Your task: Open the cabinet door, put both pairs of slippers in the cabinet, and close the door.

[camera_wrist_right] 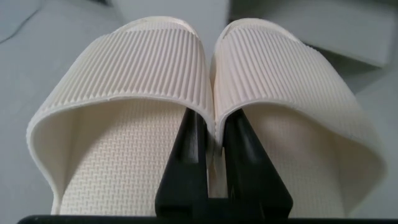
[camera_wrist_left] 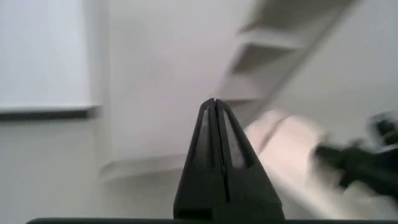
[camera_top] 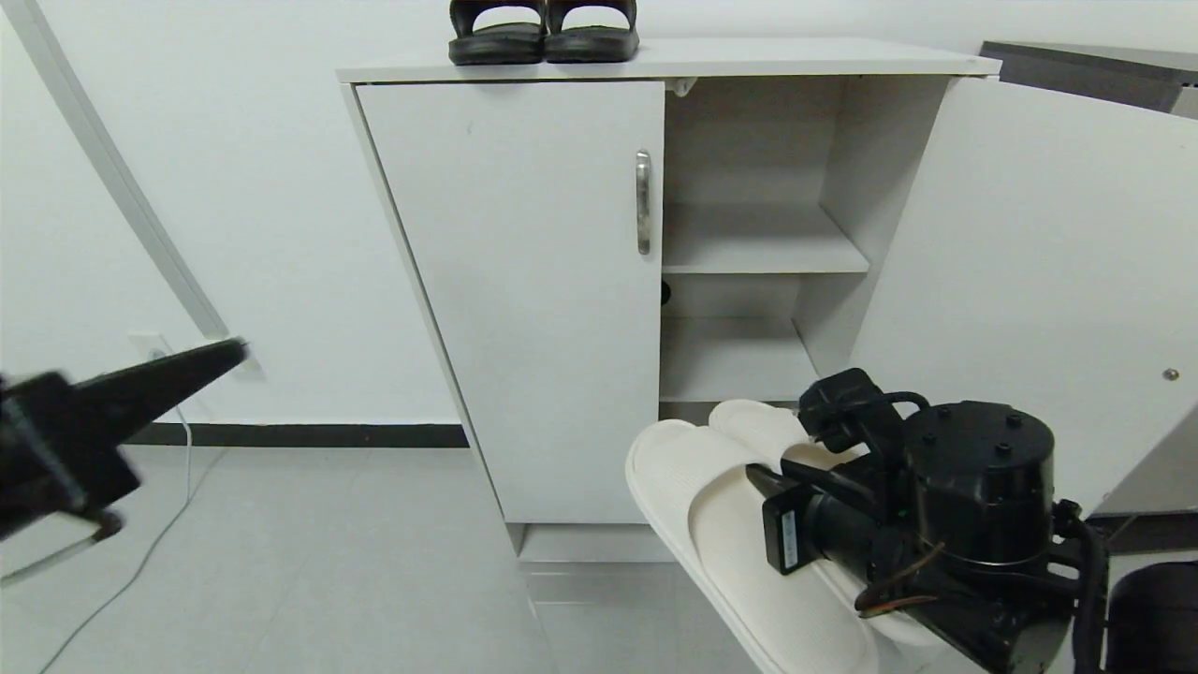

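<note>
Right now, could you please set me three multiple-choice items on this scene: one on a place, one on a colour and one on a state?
1. Where does the black pair of slippers lie?
A) on the floor
B) on top of the cabinet
C) inside, on a shelf

2. What colour is the pair held in the right claw?
A) white
B) blue
C) red

3. How does the cabinet's right door stand?
A) shut
B) removed
C) swung open

Answers:
1 B, it rests on the cabinet's top board.
2 A, the white slippers show ribbed white straps.
3 C, the shelves lie exposed beside it.
</note>
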